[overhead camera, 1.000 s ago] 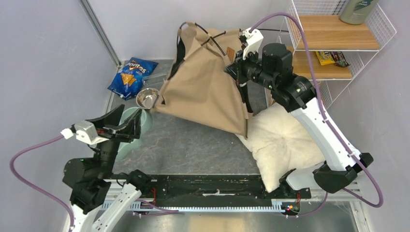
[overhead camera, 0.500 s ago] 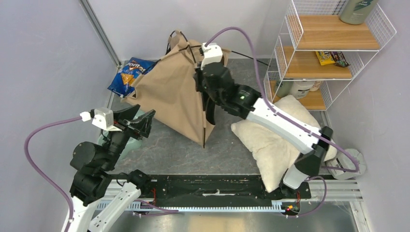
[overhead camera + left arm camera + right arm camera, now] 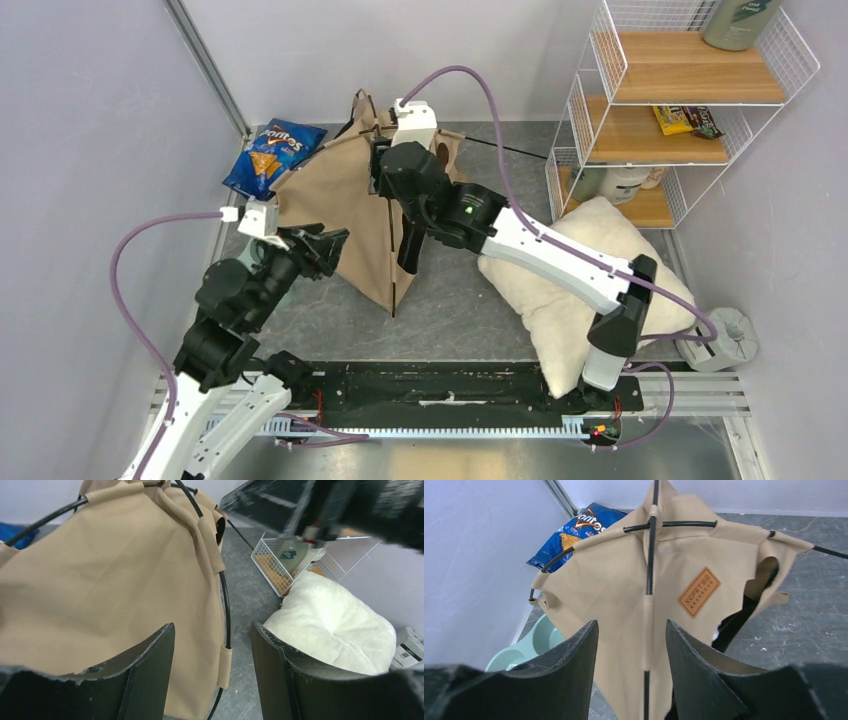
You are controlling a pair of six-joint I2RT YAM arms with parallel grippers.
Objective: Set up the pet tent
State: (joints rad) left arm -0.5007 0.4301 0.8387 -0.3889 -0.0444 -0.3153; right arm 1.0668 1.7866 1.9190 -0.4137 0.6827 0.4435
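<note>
Leaning pet tent [image 3: 340,200], ungripped, left claw [image 3: 212,630] and right claw [image 3: 630,625] both released beside it; likely hazard: bowed black pole [image 3: 226,605] springing loose, canvas collapsing.

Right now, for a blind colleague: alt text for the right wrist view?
A tan pet tent with crossed black poles and a brown label fills the view between the open right gripper's fingers. A blue chip bag lies behind it.

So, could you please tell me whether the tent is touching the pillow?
Apart. The left wrist view shows a strip of bare grey floor between the tent and the pillow; the top view shows the same gap.
</note>
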